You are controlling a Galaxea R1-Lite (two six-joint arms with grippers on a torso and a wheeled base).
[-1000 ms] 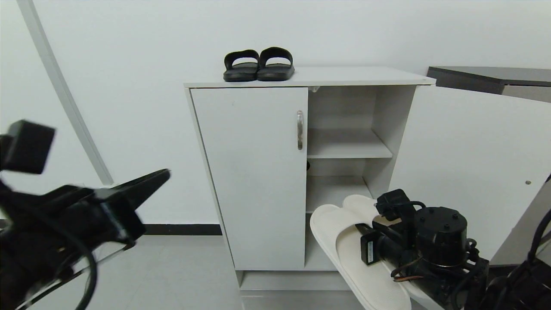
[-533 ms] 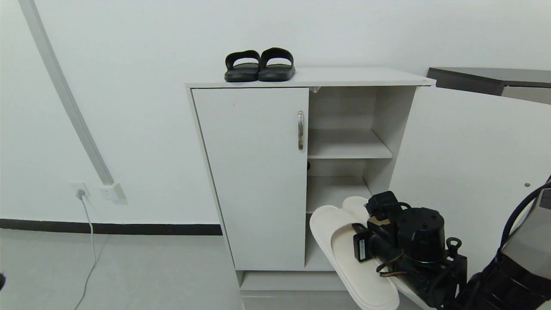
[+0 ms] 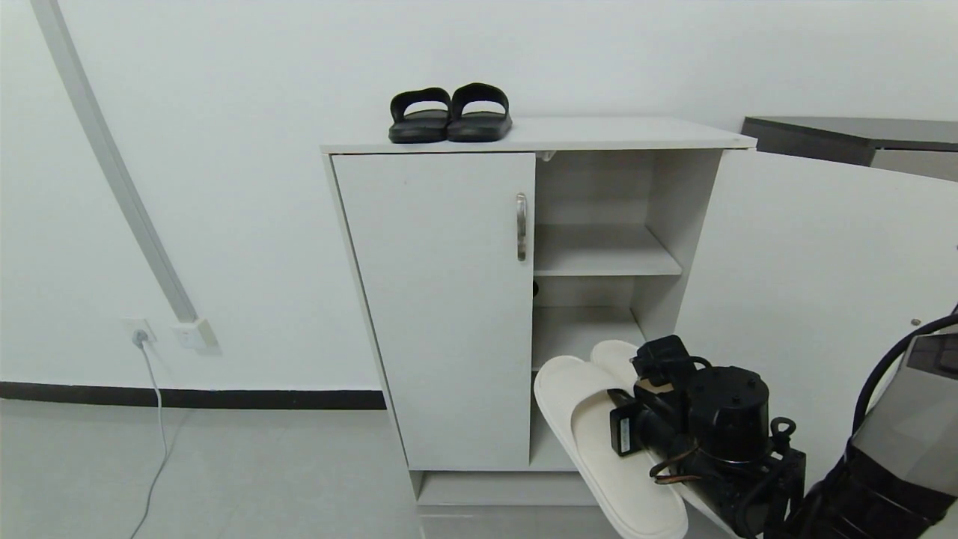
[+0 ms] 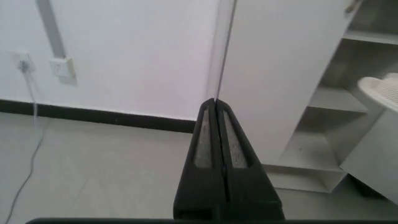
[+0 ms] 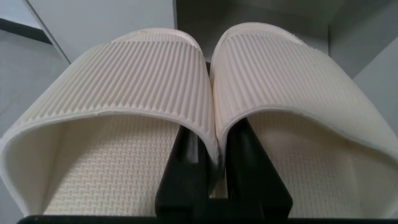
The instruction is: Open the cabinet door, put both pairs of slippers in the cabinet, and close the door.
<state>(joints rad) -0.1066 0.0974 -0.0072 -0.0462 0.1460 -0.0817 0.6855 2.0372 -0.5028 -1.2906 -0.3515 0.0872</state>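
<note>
The pair of white slippers (image 3: 599, 442) hangs in the air at five o'clock in the head view, toes aimed at eleven o'clock into the open right half of the cabinet (image 3: 539, 135). The toes sit just at the mouth of the opening, near the lower shelf (image 3: 580, 333). The right jaws are clamped on the two inner strap edges, pressed together side by side. The left jaws are closed on nothing, hanging over the floor (image 4: 93, 180) out in front of the cabinet.

The hold looks thin. Only the soft inner edges are pinched, so either slipper could probably sag, twist or slide free if a toe meets anything. The likeliest snag is the front lip of the lower shelf, should the pair go in too low. At nine o'clock of the pair, the edge of the closed left door (image 3: 438, 299) leaves little margin. At three o'clock the swung-out right door (image 3: 808, 262) stands close to the arm, and a brush there could swing it.

The black slippers (image 3: 450, 114) sit on the cabinet top at twelve o'clock, not yet stored.
</note>
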